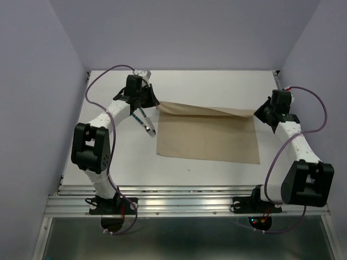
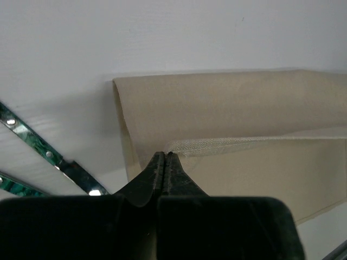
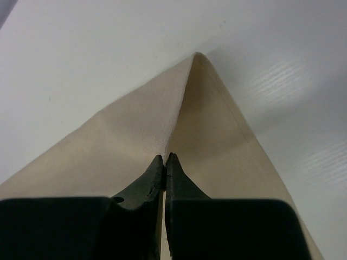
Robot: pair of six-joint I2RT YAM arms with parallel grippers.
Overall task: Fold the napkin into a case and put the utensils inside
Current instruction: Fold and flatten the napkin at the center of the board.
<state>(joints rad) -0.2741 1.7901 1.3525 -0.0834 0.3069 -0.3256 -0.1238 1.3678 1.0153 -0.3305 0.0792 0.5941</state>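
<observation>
We hold the napkin [image 1: 209, 138] by its far corners, left claw [image 1: 157, 106] and right claw [image 1: 255, 113] each clenched on cloth. It looks light and limp and sags between them.

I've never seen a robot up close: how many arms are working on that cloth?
2. The left arm pinches the cloth's far left corner; the right arm pinches its far right corner. None looks hidden.
</observation>
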